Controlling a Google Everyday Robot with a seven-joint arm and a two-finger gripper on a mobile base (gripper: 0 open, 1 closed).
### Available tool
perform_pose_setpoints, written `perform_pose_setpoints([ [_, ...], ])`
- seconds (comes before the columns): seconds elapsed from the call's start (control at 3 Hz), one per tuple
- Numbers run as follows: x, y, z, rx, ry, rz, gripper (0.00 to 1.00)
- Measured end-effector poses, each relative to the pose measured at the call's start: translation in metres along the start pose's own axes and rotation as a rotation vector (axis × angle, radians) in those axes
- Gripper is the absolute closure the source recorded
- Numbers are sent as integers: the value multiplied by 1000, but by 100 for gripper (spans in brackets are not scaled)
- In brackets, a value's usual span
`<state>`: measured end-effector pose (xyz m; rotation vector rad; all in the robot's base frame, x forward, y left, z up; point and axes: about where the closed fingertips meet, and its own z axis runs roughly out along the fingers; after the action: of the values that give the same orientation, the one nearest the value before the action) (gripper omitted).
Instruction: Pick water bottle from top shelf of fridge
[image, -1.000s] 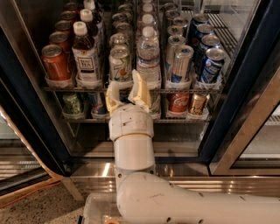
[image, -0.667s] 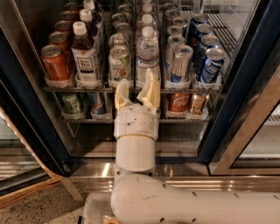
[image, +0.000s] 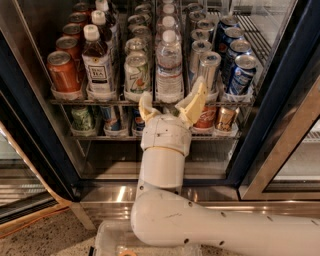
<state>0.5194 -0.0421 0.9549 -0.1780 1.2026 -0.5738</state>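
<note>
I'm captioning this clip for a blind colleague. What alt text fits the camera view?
A white robot arm holds its open gripper at the base of the front water bottle on the top shelf of the fridge, one finger to each side. Cans and tea bottles fill the neighbouring lanes, and more cans sit on the rack below.

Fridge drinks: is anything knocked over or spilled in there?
Nothing stands out. The water bottle and the cans stand upright in their lanes on the top shelf, no spills. The gripper, open, sits just in front of the bottle's base.
</note>
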Motion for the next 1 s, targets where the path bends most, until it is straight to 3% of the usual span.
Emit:
perform_pose_setpoints([
  [0.33,0,0,0,0,0,0,4],
  [0.67,6,2,4,-39,28,37,10],
  [1.0,18,12,10,-89,68,73,25],
])
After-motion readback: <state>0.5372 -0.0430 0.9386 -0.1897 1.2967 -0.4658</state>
